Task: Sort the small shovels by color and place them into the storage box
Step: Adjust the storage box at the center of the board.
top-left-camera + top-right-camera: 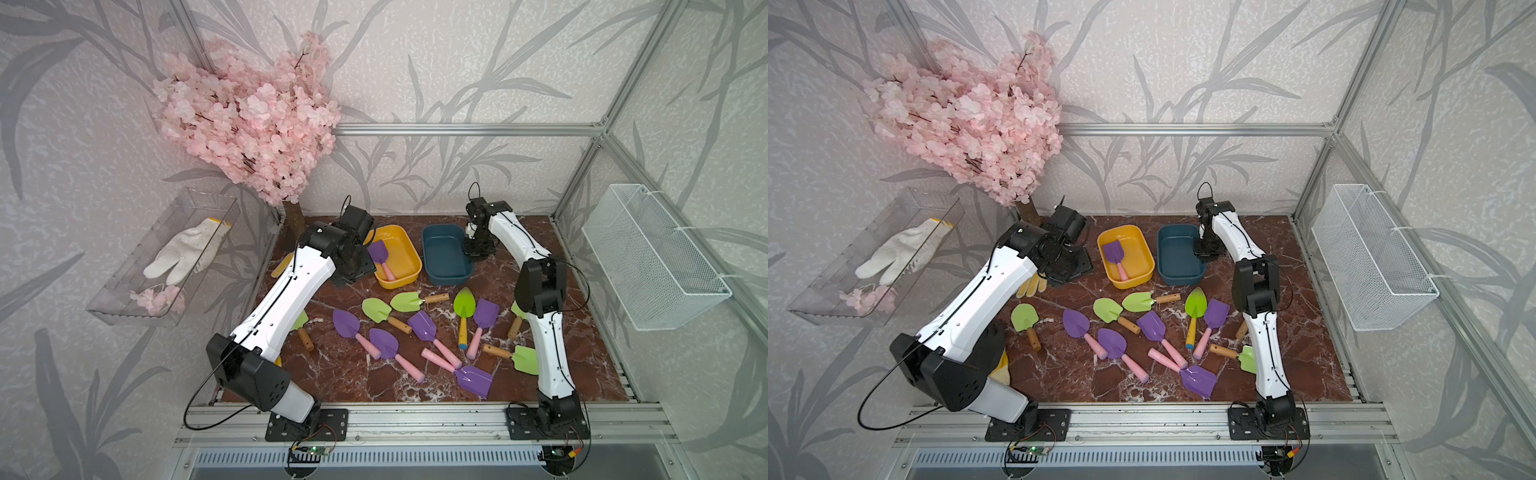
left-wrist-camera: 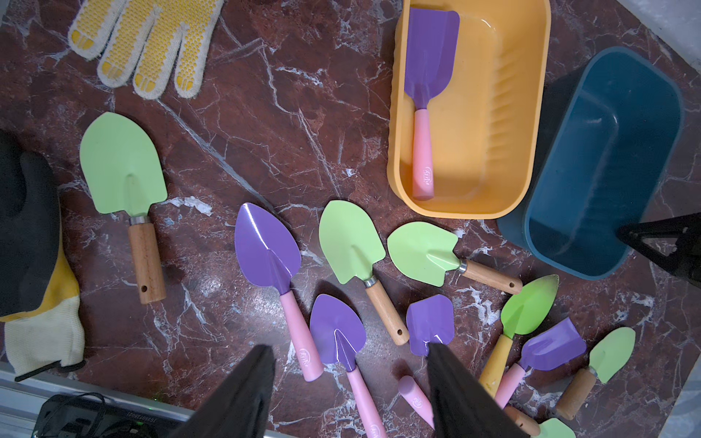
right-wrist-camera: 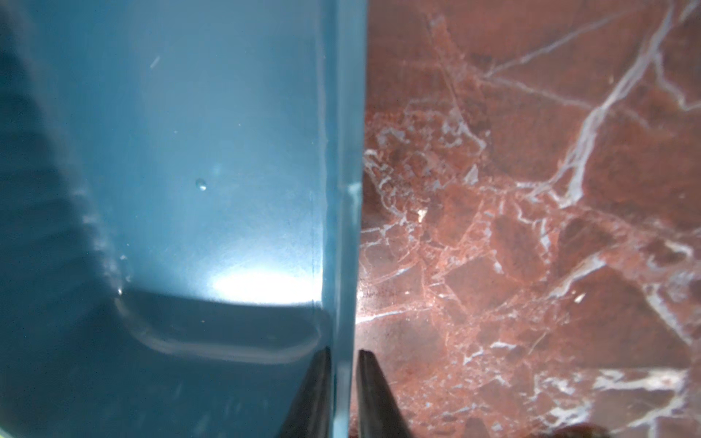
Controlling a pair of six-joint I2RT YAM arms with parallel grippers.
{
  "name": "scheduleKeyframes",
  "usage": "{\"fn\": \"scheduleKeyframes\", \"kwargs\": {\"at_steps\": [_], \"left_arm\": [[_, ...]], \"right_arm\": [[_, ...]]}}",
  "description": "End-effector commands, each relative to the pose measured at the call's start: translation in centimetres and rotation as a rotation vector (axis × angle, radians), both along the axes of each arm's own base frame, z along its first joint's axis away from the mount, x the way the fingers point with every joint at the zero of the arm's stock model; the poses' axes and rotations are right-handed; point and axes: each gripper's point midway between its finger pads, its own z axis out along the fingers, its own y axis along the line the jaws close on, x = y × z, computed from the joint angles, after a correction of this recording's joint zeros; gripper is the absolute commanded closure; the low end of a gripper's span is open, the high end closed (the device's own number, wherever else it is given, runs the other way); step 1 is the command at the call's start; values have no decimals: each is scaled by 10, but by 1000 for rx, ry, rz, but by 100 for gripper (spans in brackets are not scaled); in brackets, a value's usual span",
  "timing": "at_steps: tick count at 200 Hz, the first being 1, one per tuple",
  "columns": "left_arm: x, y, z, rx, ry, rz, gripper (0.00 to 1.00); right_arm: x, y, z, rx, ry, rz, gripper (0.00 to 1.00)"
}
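Green shovel [image 1: 525, 360] half behind the right arm [image 1: 552, 353]

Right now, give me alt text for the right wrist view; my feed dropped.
The right gripper has its jaws either side of the wall of the dark teal tub, one inside, one outside. Beyond the rim, red marble table fills the rest.
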Motion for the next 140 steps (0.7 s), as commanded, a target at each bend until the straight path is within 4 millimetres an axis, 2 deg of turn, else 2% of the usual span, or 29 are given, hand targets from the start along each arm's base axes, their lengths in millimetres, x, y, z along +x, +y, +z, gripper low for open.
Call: {"fn": "scheduleKeyframes", "kwargs": {"at_steps": [1, 7, 27, 48, 64, 90, 140], "left_arm": [[-5, 3, 4, 10, -11, 3, 33], [-5, 3, 4, 8, -12, 2, 33], [-6, 2, 5, 0, -11, 1, 33], [-8, 3, 7, -4, -16, 1, 33], [-10, 4, 6, -1, -11, -1, 33], [-16, 6, 2, 3, -4, -4, 33], [-31, 11, -7, 11, 20, -11, 33]], "right_arm": [[-6, -2, 29, -7, -33, -4, 67], [-5, -2, 31, -6, -39, -8, 63], [-6, -4, 49, -10, -71, -19, 60], [-11, -11, 81, -19, -125, -46, 59], [-23, -14, 103, -9, -155, -69, 59], [-50, -16, 128, 27, -194, -102, 56], [-118, -25, 142, 75, -180, -133, 54]]}}
